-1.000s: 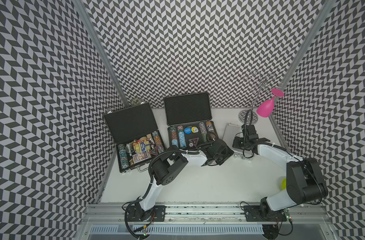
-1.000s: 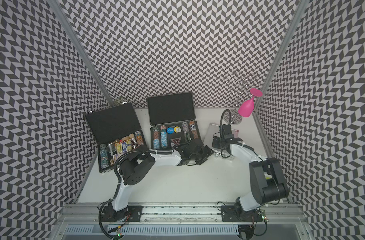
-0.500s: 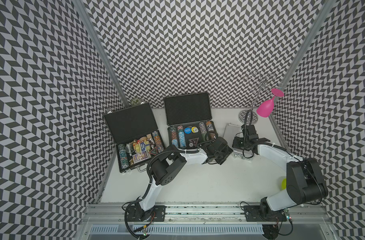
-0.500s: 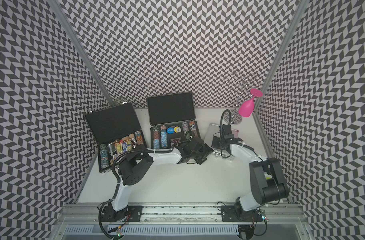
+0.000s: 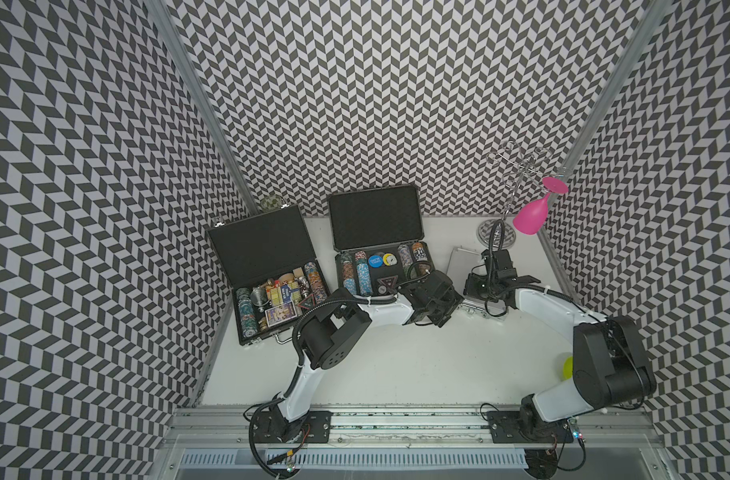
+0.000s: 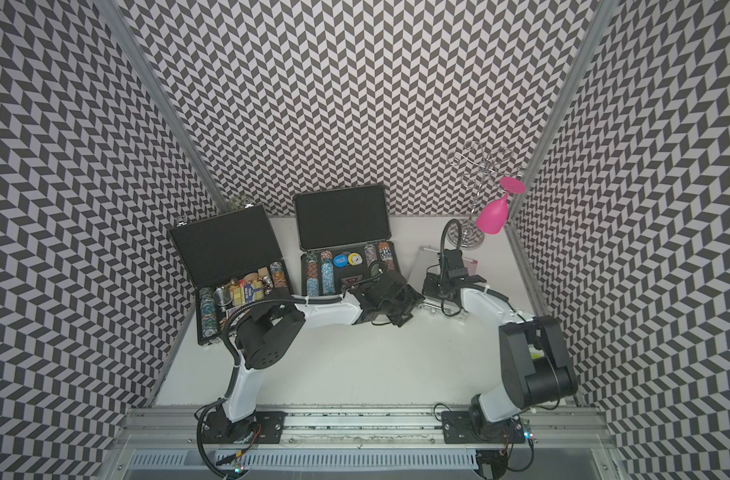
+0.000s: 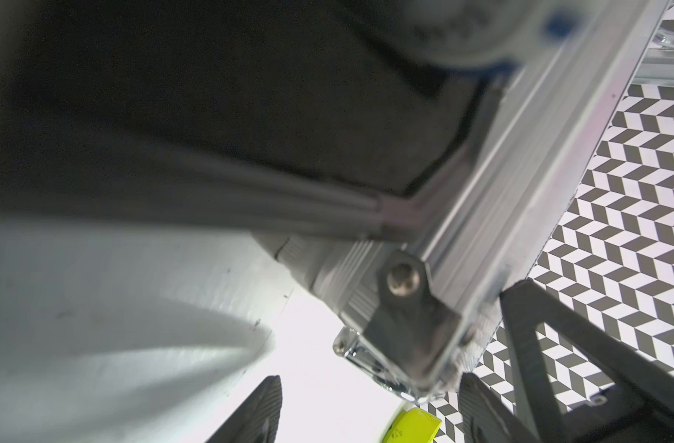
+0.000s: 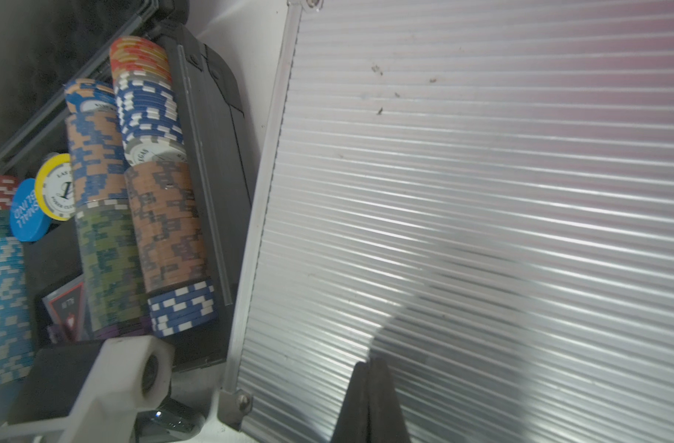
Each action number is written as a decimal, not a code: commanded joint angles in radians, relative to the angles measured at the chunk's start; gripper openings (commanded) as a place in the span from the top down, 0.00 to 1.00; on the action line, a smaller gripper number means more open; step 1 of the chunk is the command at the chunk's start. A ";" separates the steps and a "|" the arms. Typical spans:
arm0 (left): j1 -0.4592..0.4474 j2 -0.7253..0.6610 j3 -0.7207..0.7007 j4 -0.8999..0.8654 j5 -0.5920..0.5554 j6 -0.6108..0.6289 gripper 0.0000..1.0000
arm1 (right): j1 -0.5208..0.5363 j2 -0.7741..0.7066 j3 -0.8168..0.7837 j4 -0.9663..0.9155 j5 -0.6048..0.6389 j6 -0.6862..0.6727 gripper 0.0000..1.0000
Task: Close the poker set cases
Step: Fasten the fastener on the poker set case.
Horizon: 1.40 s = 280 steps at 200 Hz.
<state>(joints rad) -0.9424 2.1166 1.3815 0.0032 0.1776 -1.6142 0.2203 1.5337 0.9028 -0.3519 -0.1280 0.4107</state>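
Observation:
Two poker set cases stand open in both top views: a flat black one (image 5: 257,249) at the left and a ribbed dark grey one (image 5: 375,216) in the middle, both showing chips. The silver aluminium case (image 5: 461,262) lies at the right with its lid down low. My right gripper (image 8: 370,402) is shut, its tips pressed on the ribbed silver lid (image 8: 481,191). My left gripper (image 7: 368,410) is open at the silver case's front left corner (image 7: 404,303), which sits just beyond the fingertips (image 7: 260,406). Black lining shows past the rim, so I cannot tell whether the lid is fully down.
A pink glass (image 5: 531,212) hangs on a wire rack (image 5: 521,166) at the back right. A yellow-green object (image 5: 567,365) lies by the right wall behind my right arm. The grey case's chip rows (image 8: 162,230) sit close beside the silver case. Patterned walls enclose three sides.
My left gripper has crept slightly toward the back beside the silver case's corner. The right arm and all the cases have stayed put.

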 commanded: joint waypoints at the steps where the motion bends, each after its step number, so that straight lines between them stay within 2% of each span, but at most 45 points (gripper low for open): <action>1: -0.023 0.031 -0.077 -0.180 0.037 -0.109 0.27 | 0.015 0.053 -0.050 -0.217 -0.026 0.002 1.00; 144: -0.093 0.009 -0.172 -0.104 -0.036 -0.245 0.26 | 0.008 0.038 -0.058 -0.198 -0.027 0.002 1.00; 190: -0.099 -0.027 -0.243 0.091 -0.108 -0.323 0.25 | 0.002 0.037 -0.063 -0.195 -0.022 -0.003 1.00; 229: -0.104 0.031 -0.148 0.072 -0.102 -0.323 0.23 | -0.006 0.026 -0.077 -0.196 -0.014 -0.010 1.00; 250: -0.103 0.033 -0.167 0.111 -0.117 -0.353 0.21 | -0.025 0.013 -0.086 -0.199 -0.010 -0.019 1.00; 280: -0.104 0.031 -0.175 0.158 -0.158 -0.335 0.18 | -0.031 0.014 -0.087 -0.196 -0.012 -0.020 1.00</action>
<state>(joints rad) -1.0405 2.0945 1.2430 0.2058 0.0814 -1.9244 0.1974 1.5085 0.8757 -0.3473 -0.1539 0.4030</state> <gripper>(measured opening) 0.812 0.049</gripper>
